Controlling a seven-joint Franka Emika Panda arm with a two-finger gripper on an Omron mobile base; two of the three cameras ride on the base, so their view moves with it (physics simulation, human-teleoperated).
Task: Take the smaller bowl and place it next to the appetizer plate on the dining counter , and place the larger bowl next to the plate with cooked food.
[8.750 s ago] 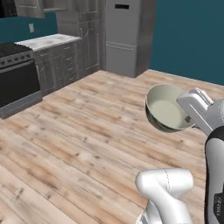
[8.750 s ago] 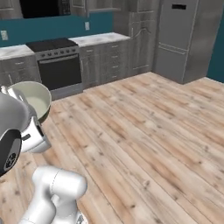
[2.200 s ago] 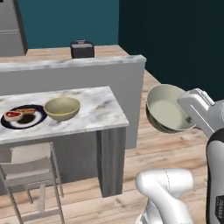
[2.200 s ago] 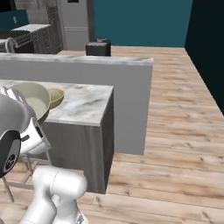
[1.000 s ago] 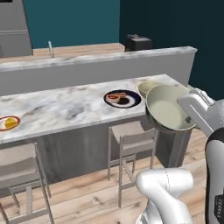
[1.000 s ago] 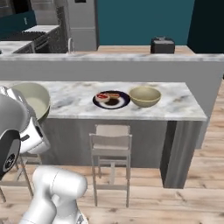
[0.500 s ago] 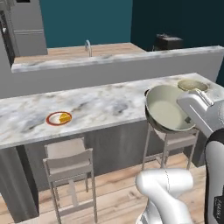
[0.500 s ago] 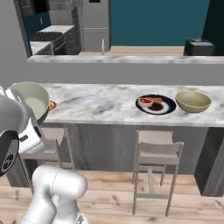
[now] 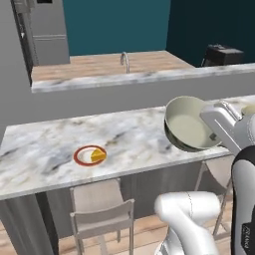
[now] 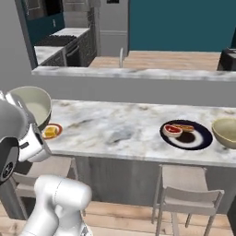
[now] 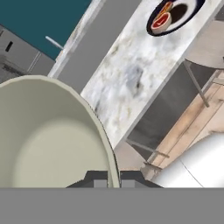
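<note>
Hand (image 11: 113,178): fingers together, clamped on the rim of the smaller bowl (image 9: 189,124), one dark fingertip (image 11: 97,179) inside the wall, the other outside. The bowl is carried in the air, tipped so its pale greenish-white inside faces sideways; dark grey outside, thin light rim.

Landmark: the dining table (image 9: 45,144), a long white-grey marble slab with brown veins on a plain grey base.

Smaller bowl: held off the near edge of the dining table, not touching it, above the stool side.

Appetizer plate (image 9: 90,155): small, white, orange-red rim, yellow wedge on it; flat on the dining table near its front edge. In the right base view the plate (image 10: 51,131) shows just beside the held bowl (image 10: 30,106).

Plate with cooked food (image 10: 186,133): dark, round, red and white pieces; on the dining table, well apart from the appetizer plate, towards the far end.

Larger bowl (image 10: 226,132): yellowish-tan, upright on the dining table, just beside the plate with cooked food.

Stools (image 9: 102,214): grey, tucked under the front edge of the dining table.

Raised ledge (image 9: 149,77): marble-topped, behind the dining table, with a faucet (image 9: 125,60) beyond it.
</note>
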